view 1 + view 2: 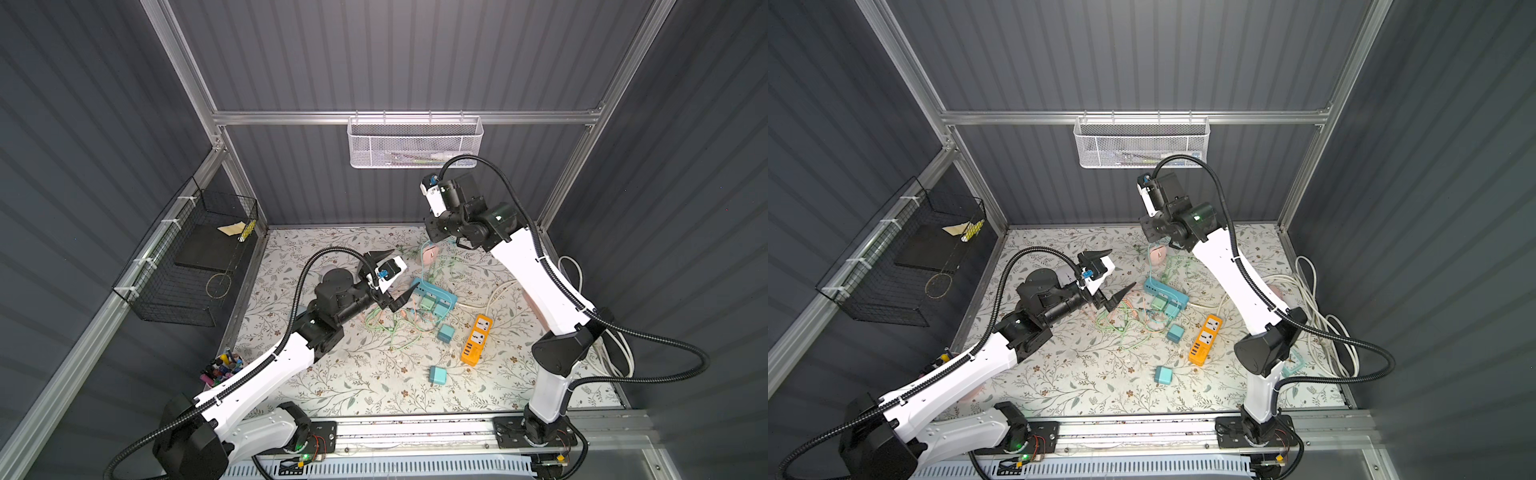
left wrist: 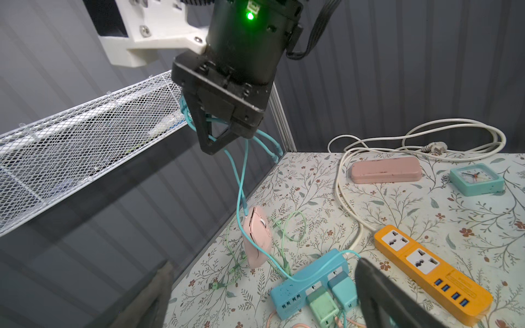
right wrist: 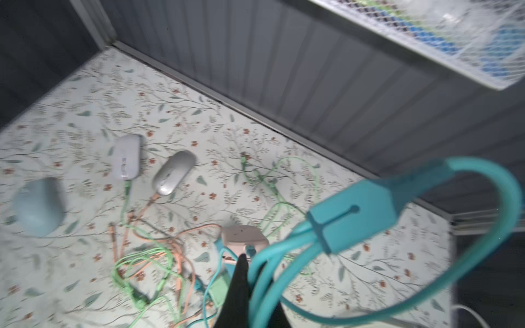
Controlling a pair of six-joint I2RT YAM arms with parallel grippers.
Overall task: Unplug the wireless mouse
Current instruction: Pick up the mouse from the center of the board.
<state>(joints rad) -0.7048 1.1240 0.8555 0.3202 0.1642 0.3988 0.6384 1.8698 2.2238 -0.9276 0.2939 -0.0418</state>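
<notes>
My right gripper (image 2: 211, 146) is clamped on the teal cable (image 2: 241, 176) above the pink mouse (image 2: 257, 238). Imo the wide-open left gripper (image 1: 404, 270) should pin that mouse, then I pull straight.

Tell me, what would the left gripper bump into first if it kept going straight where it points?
Most likely the right gripper or the teal cable it holds, just ahead of the open left gripper, though the left gripper's height relative to them is unclear.
</notes>
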